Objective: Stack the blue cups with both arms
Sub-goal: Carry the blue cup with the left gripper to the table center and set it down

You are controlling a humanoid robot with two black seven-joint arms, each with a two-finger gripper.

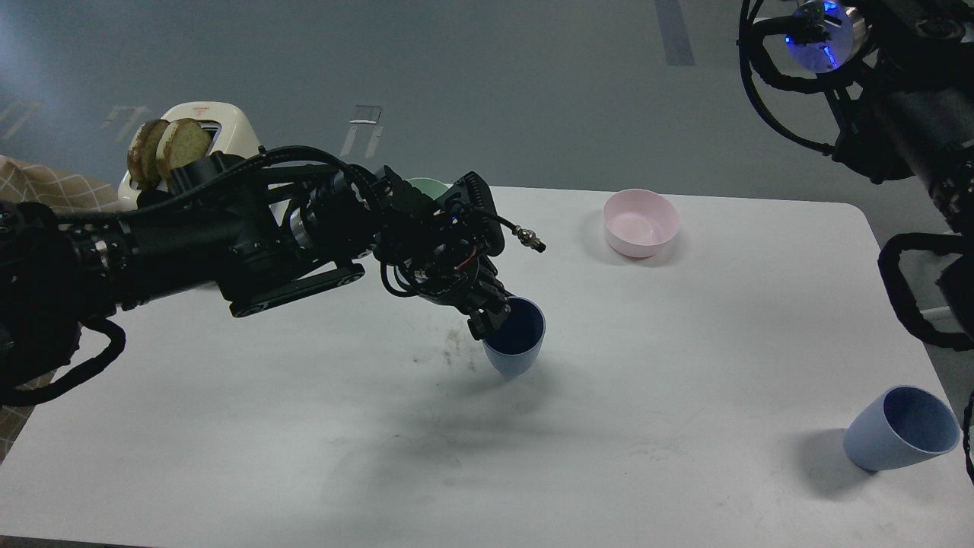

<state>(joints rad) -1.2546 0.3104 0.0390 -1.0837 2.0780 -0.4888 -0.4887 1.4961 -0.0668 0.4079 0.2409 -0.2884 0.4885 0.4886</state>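
Reaching in from the left over the white rounded-corner table (304, 457): black jointed left arm with looping cables, left gripper (491, 318) at its far end. Pinching the near-left rim of a matte light-blue tapered plastic cup (521, 342), one finger (485, 325) outside the wall and the other seemingly inside the dark blue interior (partly hidden by the wrist). Cup tilted, mouth facing up and toward the camera, rounded base at or just above the tabletop near the table's middle; contact with the surface unclear. Shadow spread below it, and a few dark specks (449, 352) on the table just to its left.

Second identical light-blue cup (902, 439) standing upright near the table's right front corner, mouth up, well apart from the first.

At the upper right edge: black right arm (913, 114) with a blue-lit joint; fingers out of view.

Far side: shallow pink bowl (641, 222) upright; pale green bowl (428, 186) mostly hidden behind the left wrist. White toaster (228, 133) with two slices of bread (169, 151), far left.
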